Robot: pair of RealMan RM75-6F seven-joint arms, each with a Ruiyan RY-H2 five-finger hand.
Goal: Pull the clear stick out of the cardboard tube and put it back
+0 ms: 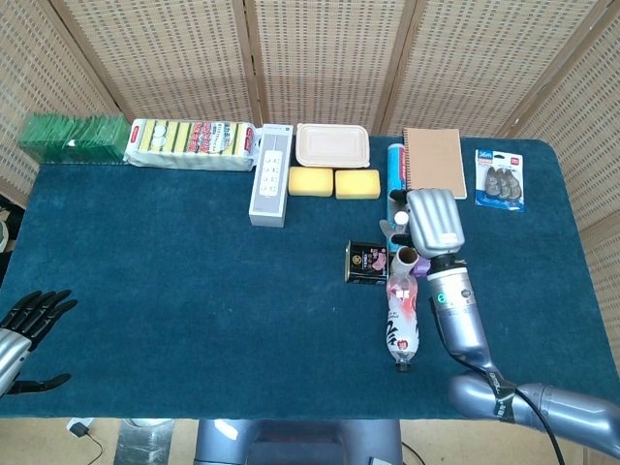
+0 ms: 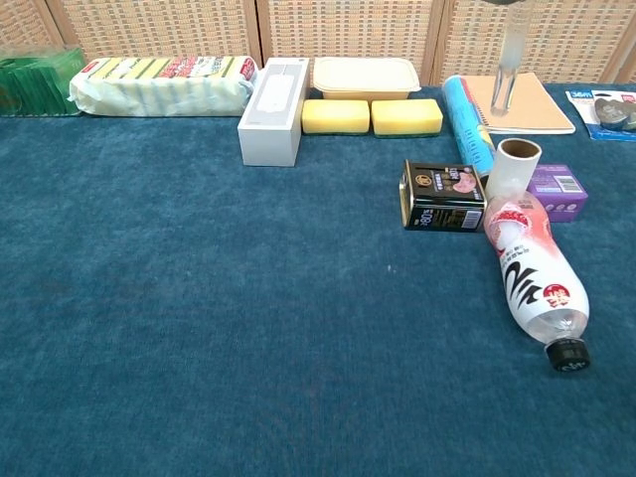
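Observation:
The cardboard tube [image 2: 517, 168] stands upright on the blue cloth between a black tin and a purple box; its open top shows in the head view [image 1: 408, 257]. My right hand [image 1: 432, 223] hovers above it, seen from its grey back, and holds the clear stick [image 2: 509, 60] upright in the air. The stick's lower end hangs above and slightly behind the tube, clear of its mouth. My left hand [image 1: 29, 325] hovers at the table's near left corner with fingers spread, holding nothing.
A black tin [image 2: 442, 196], a purple box [image 2: 561, 191] and a lying bottle [image 2: 533, 273] crowd the tube. A blue roll [image 2: 467, 121], notebook [image 2: 517, 101], sponges [image 2: 372, 116], lidded container [image 2: 363, 77] and power strip [image 2: 271, 123] line the back.

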